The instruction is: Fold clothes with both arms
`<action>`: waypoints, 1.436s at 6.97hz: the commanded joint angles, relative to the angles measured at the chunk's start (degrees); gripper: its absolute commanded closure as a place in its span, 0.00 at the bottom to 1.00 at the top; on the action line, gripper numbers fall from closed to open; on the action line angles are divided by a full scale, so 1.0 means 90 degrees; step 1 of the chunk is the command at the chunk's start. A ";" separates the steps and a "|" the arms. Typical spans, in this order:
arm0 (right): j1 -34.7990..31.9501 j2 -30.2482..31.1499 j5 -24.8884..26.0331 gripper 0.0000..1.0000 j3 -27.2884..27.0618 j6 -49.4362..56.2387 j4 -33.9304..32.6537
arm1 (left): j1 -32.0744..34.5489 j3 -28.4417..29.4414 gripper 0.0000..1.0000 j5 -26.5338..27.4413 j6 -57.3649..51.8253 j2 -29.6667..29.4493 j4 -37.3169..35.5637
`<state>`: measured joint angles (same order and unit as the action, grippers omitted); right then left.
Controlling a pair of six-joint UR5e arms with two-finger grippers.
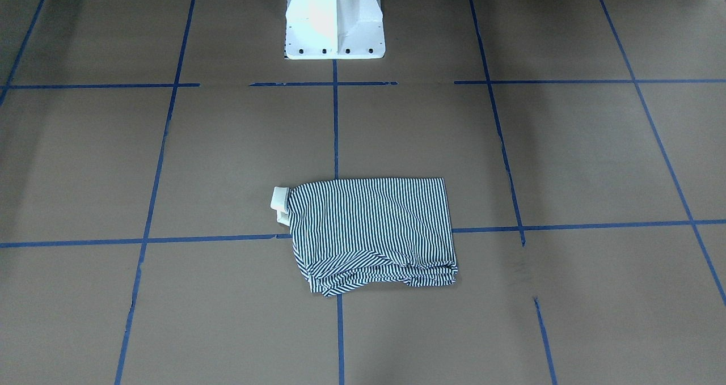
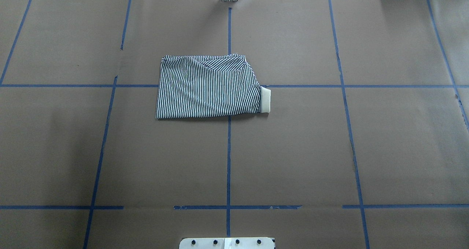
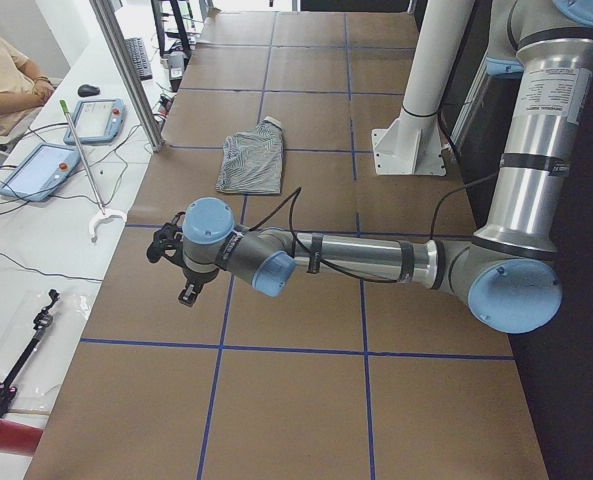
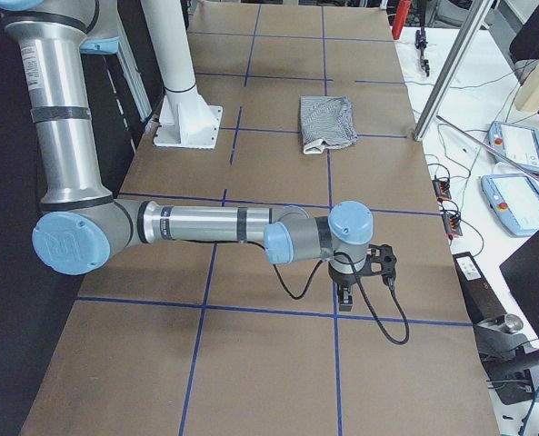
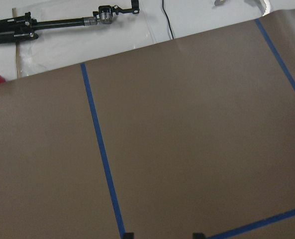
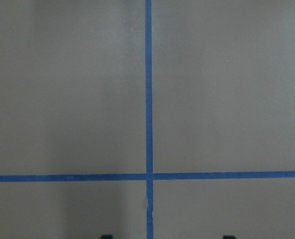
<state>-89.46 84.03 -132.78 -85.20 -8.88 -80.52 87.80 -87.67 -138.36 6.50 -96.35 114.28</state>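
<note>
Brown-papered table [image 2: 293, 150], gridded in blue tape [image 2: 229, 150], runs up to every lens and is the largest item. Over it we log the left arm [image 3: 356, 258] and the right arm [image 4: 205, 221], each stretched low and outward at its own end. Polo shirt [image 2: 205, 87]: a compact striped rectangle flat on the paper, well apart from both grippers, inboard of each and roughly between them. Its long axis follows the line joining the two grippers. The cream collar [image 2: 265, 100] pokes out at the end toward the right gripper [image 4: 346, 295]; the squared end faces the left gripper [image 3: 185, 290]. More cloth sits on the left gripper's side of the centre tape, but we cannot tell which arm is nearer. Wrist views show bare paper between the left fingertips [image 5: 129, 235] and between the right fingertips [image 6: 106, 237]: both pairs spread, holding nothing. The shirt edge away from the pedestal [image 1: 334, 28] is bunched. Judgement: fold nearly done; any tidying means reaching inward. No container shows.
</note>
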 commanded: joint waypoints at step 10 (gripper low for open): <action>0.0291 -0.0196 -0.0207 0.00 0.0501 0.0996 -0.0331 | -0.0224 -0.0610 0.00 0.1262 -0.1864 0.0833 -0.2200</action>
<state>-87.24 82.28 -134.58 -80.71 0.32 -83.63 85.83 -93.36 -126.84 -9.92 -88.35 94.24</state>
